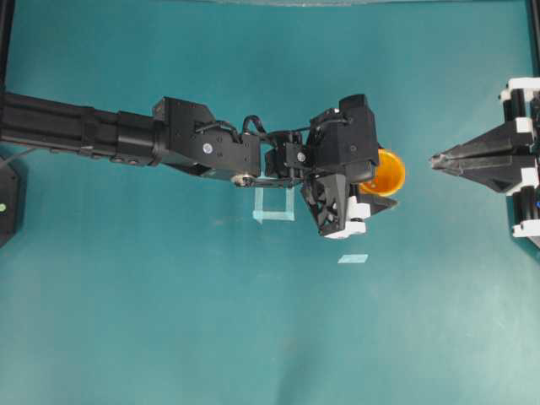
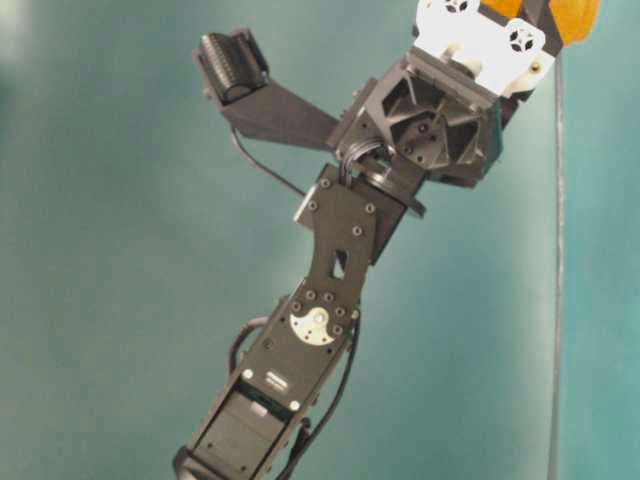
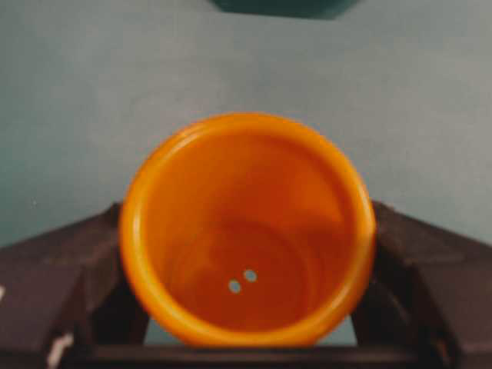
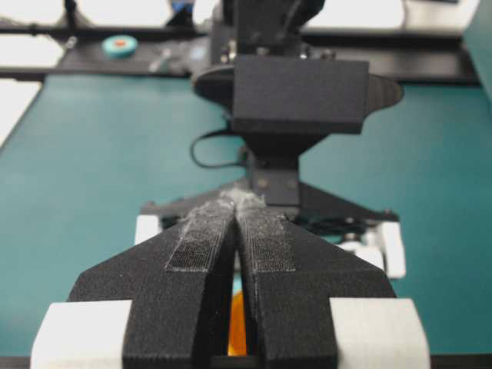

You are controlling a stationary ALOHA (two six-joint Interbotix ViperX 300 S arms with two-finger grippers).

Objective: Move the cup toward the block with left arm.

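The left end effector [image 1: 377, 187] has its two black fingers [image 3: 54, 277] set either side of the cup [image 1: 385, 173], pinching its orange wall, a hold that suits carrying or sliding the cup across the teal surface [image 1: 169, 321] without it rolling free. The cup sits a little right of the surface's middle, between the left arm [image 1: 202, 143] and the right end effector [image 1: 443, 159], which hangs near the right edge with its fingers pressed together, parked out of the way. In the left wrist view the cup's round mouth faces the camera, so its long axis seems to run along the fingers rather than straight up; whether it touches the surface cannot be told. Two pale blue tape pieces [image 1: 274, 207] lie under and just past the forearm. The block appears in no view, so the direction still to travel cannot be judged.
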